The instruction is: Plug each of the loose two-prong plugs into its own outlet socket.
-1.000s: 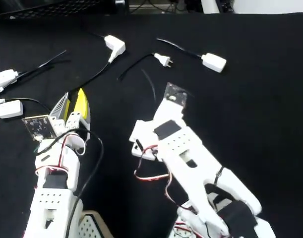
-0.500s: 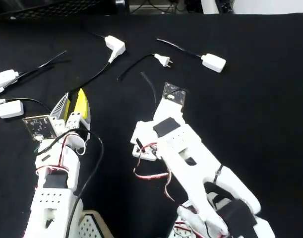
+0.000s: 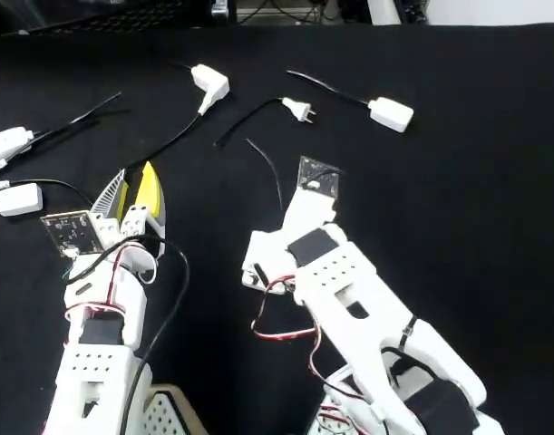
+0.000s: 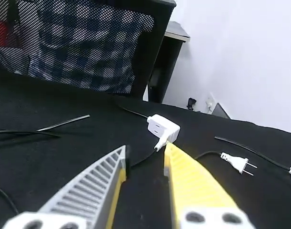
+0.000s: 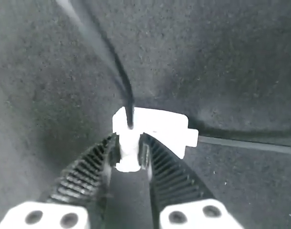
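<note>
In the right wrist view my right gripper [image 5: 130, 145] is shut on a small white plug [image 5: 128, 143]. Its black cable [image 5: 117, 76] runs away over the black cloth. A wider white block [image 5: 159, 128] sits right behind the plug; I cannot tell whether they are joined. In the high view the right arm [image 3: 335, 267] covers that spot, and the cable [image 3: 267, 163] curves out beyond it. My left gripper [image 4: 145, 155] stands open above the cloth, at the near left [image 3: 136, 188]. Beyond it lie a white outlet socket [image 4: 163, 129] [image 3: 210, 83] and a loose two-prong plug [image 4: 238, 163] [image 3: 301, 111].
Another white socket block [image 3: 391, 114] lies at the far right with its cable. Two more white blocks [image 3: 9, 142] [image 3: 18, 199] with cables lie at the left edge. A mesh chair [image 4: 78, 43] stands behind the table's far edge.
The right arm has drawn back slightly toward the near side, and the black cable ahead of it has swung to the left. The left arm has not moved.
</note>
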{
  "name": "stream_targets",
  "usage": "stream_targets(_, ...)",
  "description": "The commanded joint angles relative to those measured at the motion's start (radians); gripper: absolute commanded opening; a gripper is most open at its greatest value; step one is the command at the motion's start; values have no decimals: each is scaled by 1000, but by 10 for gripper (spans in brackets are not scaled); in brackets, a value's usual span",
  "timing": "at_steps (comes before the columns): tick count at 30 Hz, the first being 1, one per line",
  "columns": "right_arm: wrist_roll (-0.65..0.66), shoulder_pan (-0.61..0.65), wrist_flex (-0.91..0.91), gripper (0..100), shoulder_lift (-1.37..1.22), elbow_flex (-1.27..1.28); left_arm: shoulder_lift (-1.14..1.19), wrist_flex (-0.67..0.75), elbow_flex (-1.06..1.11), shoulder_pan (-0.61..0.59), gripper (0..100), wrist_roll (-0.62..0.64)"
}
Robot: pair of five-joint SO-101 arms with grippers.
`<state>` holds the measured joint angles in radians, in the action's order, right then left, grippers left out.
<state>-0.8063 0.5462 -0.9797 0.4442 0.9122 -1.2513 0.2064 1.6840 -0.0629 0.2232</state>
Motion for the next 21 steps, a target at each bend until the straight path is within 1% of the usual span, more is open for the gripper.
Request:
stream_targets(1,9,-5,25,12,-35,2,-11,-3,19,-2,145,-3)
stream_targets(6,14,-9,66,12,-84,-4,-11,-3,19,-2,145,-3)
stream_targets(15,17,-14,64,12,-25,-51,-11,-2,19,-2,145,-3)
stream_targets(21,17,-91,64,12,105,-53,-12,-2,19,-2,145,-3)
